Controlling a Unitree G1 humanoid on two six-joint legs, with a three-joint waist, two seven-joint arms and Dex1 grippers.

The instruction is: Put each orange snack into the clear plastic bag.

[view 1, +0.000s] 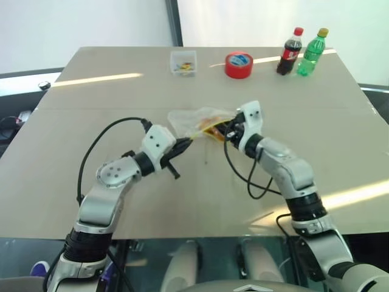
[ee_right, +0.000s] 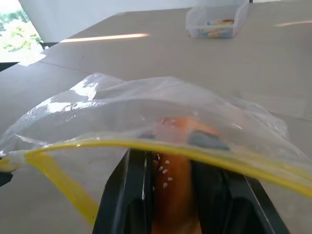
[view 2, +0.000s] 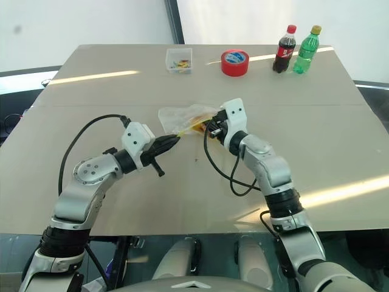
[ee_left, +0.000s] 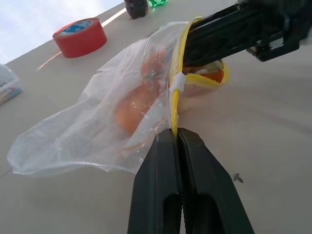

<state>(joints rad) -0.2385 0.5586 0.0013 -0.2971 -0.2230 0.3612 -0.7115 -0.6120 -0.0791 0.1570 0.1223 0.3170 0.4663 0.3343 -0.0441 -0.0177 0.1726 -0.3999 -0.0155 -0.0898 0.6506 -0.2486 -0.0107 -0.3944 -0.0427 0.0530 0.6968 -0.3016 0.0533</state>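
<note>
The clear plastic bag (view 1: 189,118) lies at the middle of the table with its yellow seal strip (ee_left: 176,83) lifted. My left gripper (ee_left: 175,132) is shut on that strip at one end of the mouth. One orange snack (ee_left: 132,106) lies inside the bag. My right gripper (view 1: 220,129) reaches level into the bag's mouth from the opposite side. It holds the other orange snack (ee_right: 170,195), glossy with pale speckles, between its fingers just under the strip. The bag's film covers only the far end of this snack.
A red tape roll (view 1: 239,64) and a small clear box (view 1: 183,62) stand at the far side of the table (view 1: 91,97). A cola bottle (view 1: 292,52) and a green bottle (view 1: 312,52) stand at the far right. Black cables loop beside both forearms.
</note>
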